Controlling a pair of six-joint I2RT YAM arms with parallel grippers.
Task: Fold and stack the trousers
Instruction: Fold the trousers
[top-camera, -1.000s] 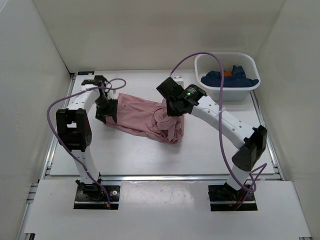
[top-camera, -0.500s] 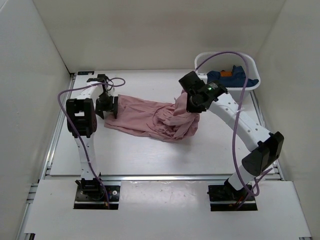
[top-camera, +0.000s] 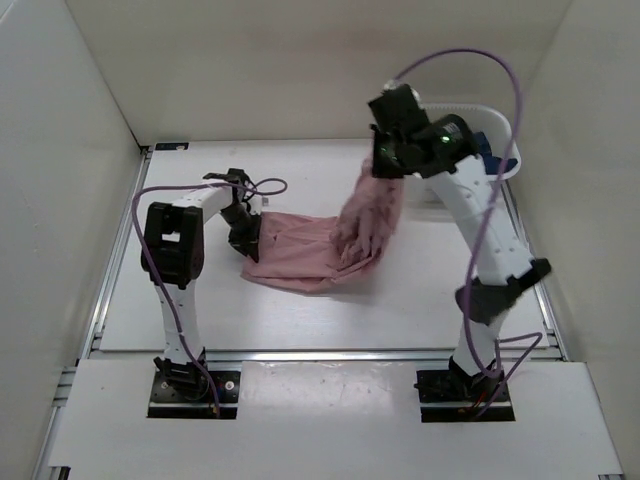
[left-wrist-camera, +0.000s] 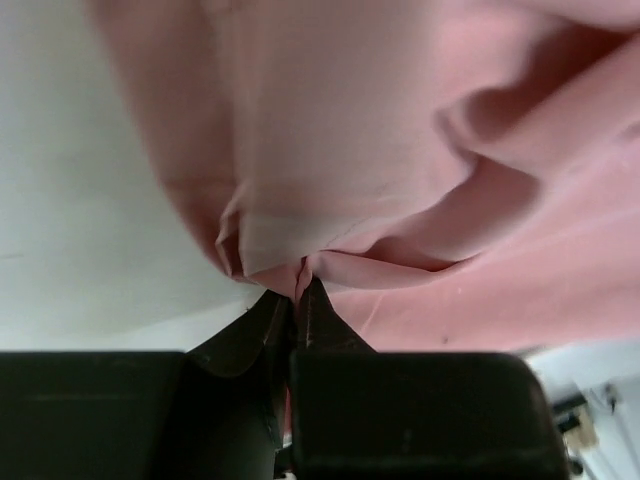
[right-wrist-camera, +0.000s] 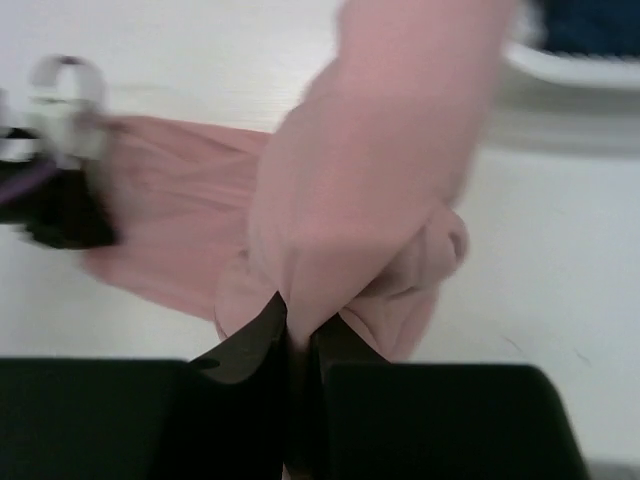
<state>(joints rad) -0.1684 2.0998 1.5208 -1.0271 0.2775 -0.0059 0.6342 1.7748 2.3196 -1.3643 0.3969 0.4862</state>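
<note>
Change noted: within the last second the left gripper has gone from standing open at the left edge of the trousers to jaws pressed together on a small pinch of the pink hem, as the left wrist view shows. It has also moved inward and down to the table. The right gripper has risen higher toward the far right. Its jaws are nearly closed on a thick gather of the same fabric, which hangs below it in a twisted column. The trousers now stretch between the two grips, the left part lying flat on the table and the right part lifted clear. In my judgement this is a spreading step: the garment is held at two points but is bunched and creased, with no fold made and nothing stacked. Surroundings: the white tub stands just behind the raised gripper, holding a navy garment. Hazards: the hanging fabric is close to the tub rim and could drape over it or catch. The twist under the right grip may also stop the legs from opening out.
</note>
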